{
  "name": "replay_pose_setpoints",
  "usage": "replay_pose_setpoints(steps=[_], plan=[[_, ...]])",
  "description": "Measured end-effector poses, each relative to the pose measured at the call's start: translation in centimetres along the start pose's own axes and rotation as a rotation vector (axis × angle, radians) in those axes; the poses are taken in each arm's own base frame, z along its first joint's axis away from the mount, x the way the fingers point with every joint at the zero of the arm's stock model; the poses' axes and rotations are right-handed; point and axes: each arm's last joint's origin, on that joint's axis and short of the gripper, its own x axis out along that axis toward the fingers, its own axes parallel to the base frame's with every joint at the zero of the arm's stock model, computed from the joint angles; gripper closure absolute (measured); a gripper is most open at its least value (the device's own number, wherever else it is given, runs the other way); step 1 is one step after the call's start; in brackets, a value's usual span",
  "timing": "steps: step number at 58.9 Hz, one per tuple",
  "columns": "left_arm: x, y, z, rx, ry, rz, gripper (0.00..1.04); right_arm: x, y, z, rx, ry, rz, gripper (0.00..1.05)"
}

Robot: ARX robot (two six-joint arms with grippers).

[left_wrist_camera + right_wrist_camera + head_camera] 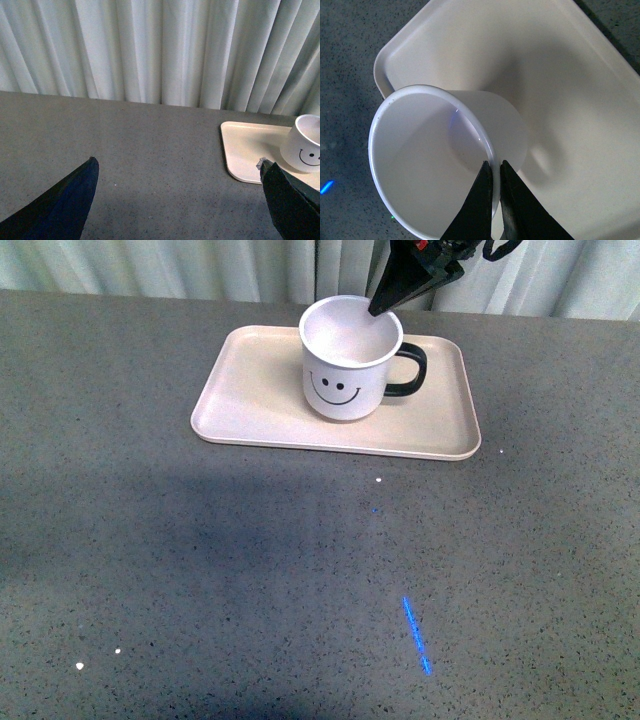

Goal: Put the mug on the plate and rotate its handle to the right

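We see the mug [348,365] standing upright on the plate [250,405], a bit right of the plate's middle, w/ its smiley face [335,390] turned to the front cam. The black handle [410,370] sticks out to the right. The plate lies flat on the gray table [200,570], near the far edge, just in front of the pale curtain [150,50]. The right claw [380,308] comes down from above to the back right part of the mug's rim. In the right wrist view we look down into the mug [420,165], and the right claw [493,167] is pinched on the rim: its two black fingers [517,200] sit close together, one inside the mug wall & one outside. The plate [560,90] shows under and around the mug there. The left claw [177,162] is wide open w/ nothing in it; its two dark fingers [60,205] hang over bare table, well to the left of the plate [245,150]. We can't see the left claw in the front view. A small blue light mark [417,635] lies on the table near us, well apart from the plate
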Motion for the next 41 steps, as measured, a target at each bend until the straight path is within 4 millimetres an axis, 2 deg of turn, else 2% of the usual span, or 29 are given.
replay_pose_setpoints(steps=[7,20,41], plan=[[0.0,0.0,0.0,0.0,0.0,0.0,0.09,0.44,0.46,0.04,-0.027,0.008,0.037,1.03],[0.0,0.0,0.0,0.0,0.0,0.0,0.09,0.1,0.91,-0.01,-0.058,0.026,0.059,1.03],[0.0,0.0,0.0,0.0,0.0,0.0,0.09,0.67,0.53,-0.56,-0.071,0.061,0.05,1.03]])
